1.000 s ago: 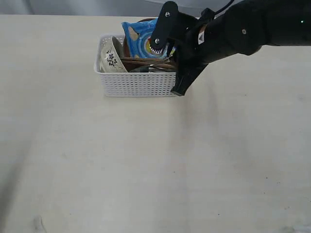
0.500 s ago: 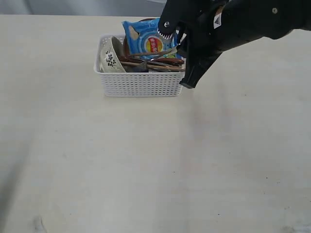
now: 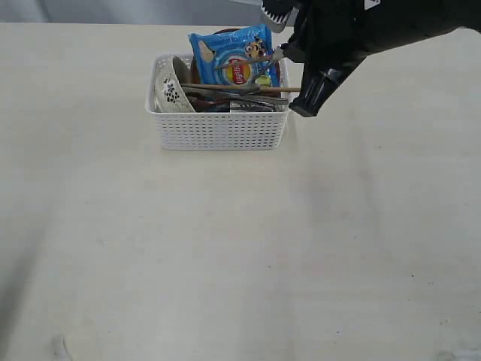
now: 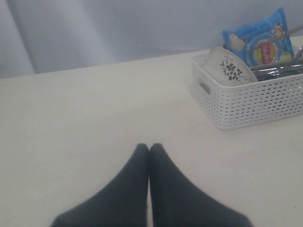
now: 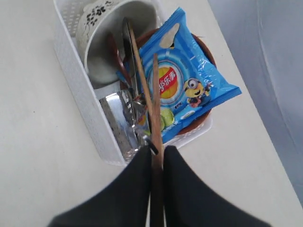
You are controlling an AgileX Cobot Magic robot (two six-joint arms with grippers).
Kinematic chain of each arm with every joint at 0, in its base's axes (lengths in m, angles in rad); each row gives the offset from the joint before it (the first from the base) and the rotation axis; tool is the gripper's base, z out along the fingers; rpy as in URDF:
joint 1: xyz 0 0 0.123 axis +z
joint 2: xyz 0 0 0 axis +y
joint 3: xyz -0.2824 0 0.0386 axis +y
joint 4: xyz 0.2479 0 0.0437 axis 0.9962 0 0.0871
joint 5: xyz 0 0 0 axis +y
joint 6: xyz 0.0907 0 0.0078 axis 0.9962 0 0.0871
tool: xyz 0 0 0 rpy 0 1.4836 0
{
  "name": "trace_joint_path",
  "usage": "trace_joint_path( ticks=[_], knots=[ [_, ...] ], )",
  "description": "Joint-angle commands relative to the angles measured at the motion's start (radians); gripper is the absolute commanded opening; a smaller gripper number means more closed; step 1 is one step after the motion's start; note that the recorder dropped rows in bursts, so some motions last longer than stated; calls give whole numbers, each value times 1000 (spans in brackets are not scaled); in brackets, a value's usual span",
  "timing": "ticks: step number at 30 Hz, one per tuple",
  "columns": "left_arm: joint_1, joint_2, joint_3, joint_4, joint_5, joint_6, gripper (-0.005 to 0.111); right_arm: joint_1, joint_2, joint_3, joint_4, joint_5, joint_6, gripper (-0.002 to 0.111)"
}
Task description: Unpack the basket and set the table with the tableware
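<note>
Basket [image 3: 218,129] holds a blue chips bag [image 3: 225,56], its printed lettering illegible.

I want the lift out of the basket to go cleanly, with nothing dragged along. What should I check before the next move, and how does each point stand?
1. Grip: the right gripper is shut on the chopsticks: ok.
2. Both sticks clamped: cannot tell; they converge at the fingertips.
3. Sticks free of the chips bag: cannot tell; they cross over it.
4. The basket sits flat on the table: ok.
5. The left gripper is shut, empty and away from the basket: ok.
</note>
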Motion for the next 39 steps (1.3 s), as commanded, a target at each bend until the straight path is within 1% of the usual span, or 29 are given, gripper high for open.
trace_joint_path(
  ticks=[1,7,14,17,19,20,24,27,29,31,34,39],
  knots=[
    [-6,-2,2,-2,-8,0,0,-4,-29,-1,60,-11,-5,9],
    [-6,-2,2,-2,-8,0,0,-4,-29,-1,171,-9,-5,9],
    [-6,-2,2,-2,-8,0,0,-4,-29,-1,225,-9,15,9],
    [-6,-2,2,-2,-8,0,0,-4,-16,-1,289,36,78,8],
    [-6,-2,2,-2,-8,0,0,-4,-2,-1,291,80,147,1],
    [-6,-2,2,-2,-8,0,0,-4,3,-1,293,97,187,0],
    [-6,-2,2,-2,-8,0,0,-4,41,-1,293,180,337,-1],
    [-6,-2,2,-2,-8,0,0,-4,97,-1,293,284,388,-1],
    [-6,-2,2,-2,-8,0,0,-4,143,1,293,323,396,-1],
    [-6,-2,2,-2,-8,0,0,-4,171,11,293,305,403,-1],
    [-6,-2,2,-2,-8,0,0,10,180,16,319,294,357,-1],
    [-6,-2,2,-2,-8,0,0,47,99,16,316,223,351,-1]
  ],
)
